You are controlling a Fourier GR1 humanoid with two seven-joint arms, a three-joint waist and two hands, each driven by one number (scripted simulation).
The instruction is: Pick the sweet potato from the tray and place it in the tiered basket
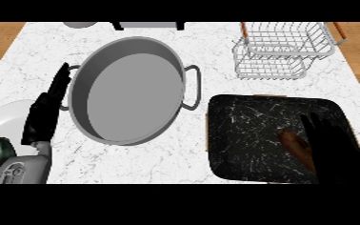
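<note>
On the tray (pixel 246 133), near its right edge, lies the sweet potato (pixel 294 145); the right hand (pixel 330 140) covers it. It looks firm, rather heavy; hold its middle. Left hand (pixel 48 107) rests open. The tiered basket (pixel 281 52) stands at the worktop's far right corner.

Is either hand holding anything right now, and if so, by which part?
The right hand covers the sweet potato on the tray, along its right side; whether it has closed on it cannot be told. The left hand rests open beside the pan, holding nothing.
</note>
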